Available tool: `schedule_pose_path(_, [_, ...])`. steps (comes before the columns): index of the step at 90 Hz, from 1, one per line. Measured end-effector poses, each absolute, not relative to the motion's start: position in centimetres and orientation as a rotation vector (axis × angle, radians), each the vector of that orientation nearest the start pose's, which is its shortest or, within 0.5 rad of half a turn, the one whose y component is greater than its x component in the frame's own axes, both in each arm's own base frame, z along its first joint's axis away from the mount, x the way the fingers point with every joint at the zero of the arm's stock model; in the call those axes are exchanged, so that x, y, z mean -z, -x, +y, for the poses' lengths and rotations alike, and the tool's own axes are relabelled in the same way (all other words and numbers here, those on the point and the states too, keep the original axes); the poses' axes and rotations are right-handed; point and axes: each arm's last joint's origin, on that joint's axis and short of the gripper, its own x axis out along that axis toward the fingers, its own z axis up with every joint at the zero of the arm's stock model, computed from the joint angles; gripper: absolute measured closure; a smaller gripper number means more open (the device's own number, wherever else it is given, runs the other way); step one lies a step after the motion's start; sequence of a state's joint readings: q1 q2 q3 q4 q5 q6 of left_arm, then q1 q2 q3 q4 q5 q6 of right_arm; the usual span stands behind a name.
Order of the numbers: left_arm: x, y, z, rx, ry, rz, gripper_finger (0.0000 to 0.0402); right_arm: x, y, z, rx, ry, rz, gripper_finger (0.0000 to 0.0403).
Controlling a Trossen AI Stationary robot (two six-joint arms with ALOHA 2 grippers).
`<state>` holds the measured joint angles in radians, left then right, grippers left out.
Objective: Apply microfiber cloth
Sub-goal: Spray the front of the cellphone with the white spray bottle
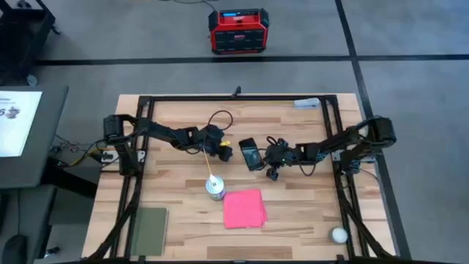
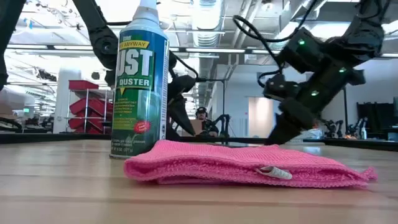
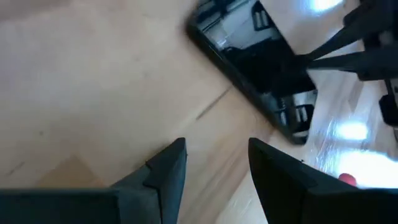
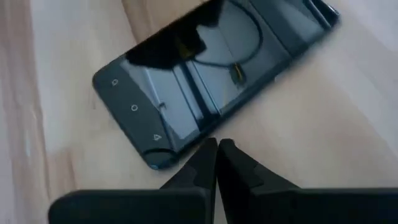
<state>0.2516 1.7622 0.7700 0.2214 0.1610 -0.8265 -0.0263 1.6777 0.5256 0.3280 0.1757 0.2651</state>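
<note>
— Where is the microfiber cloth (image 1: 243, 208) relative to the phone (image 1: 250, 154)?

— It lies flat on the worktop (image 1: 176, 117), on the phone's near side, well apart from it, with the duster can (image 1: 215, 188) standing just beside the cloth's far-left corner. Nothing is touching the cloth.

— And your fingers?

— My right gripper (image 4: 217, 147) sits low just right of the phone, its fingers pressed together and holding nothing; in the right wrist view their tips point at the phone's bottom edge. My left gripper (image 3: 214, 158) hovers just left of the phone, its fingers parted by a modest gap, also holding nothing.

— Which arm is closer to the cloth?

— I judge the right one slightly nearer and with a clearer path: the cloth lies toward the worktop's front edge from it, a little to the left. From the left gripper, the can stands close to the line of approach.

— Does the cloth have a long axis?

— Hardly; it looks nearly square, slightly skewed to the worktop's edges. My right fingers would need to part before coming down on an edge.
</note>
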Motion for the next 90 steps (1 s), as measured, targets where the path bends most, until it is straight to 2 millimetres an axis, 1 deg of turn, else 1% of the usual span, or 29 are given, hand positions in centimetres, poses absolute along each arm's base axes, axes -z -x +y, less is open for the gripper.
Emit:
schedule_pose_path(10, [-12.4,-31.5,7.6,-0.394,0.944,0.68,0.0249,-9.9,-28.3,-0.9,0.261,-0.168,0.769,0.0403])
schedule_pose_path(21, [-12.3,-31.4,7.6,-0.395,0.943,0.68,0.0249,-10.0,-29.0,-0.9,0.242,-0.164,0.767,0.0403])
schedule_pose_path(35, [-12.2,-31.2,8.0,-0.405,0.928,0.683,0.0249,-9.9,-28.9,-1.1,0.242,-0.17,0.781,0.0403])
schedule_pose_path(61, [-12.4,-30.8,10.0,-0.422,0.926,0.636,0.0249,-9.8,-28.7,-2.0,0.273,-0.164,0.798,0.0403])
schedule_pose_path(83, [-12.5,-31.1,10.1,-0.357,0.963,0.611,0.0249,-9.8,-28.6,-3.2,0.328,-0.152,0.803,0.0403])
schedule_pose_path(90, [-12.6,-31.1,10.1,-0.357,0.962,0.612,0.0249,-9.6,-28.4,-3.6,0.373,-0.136,0.823,0.0403])
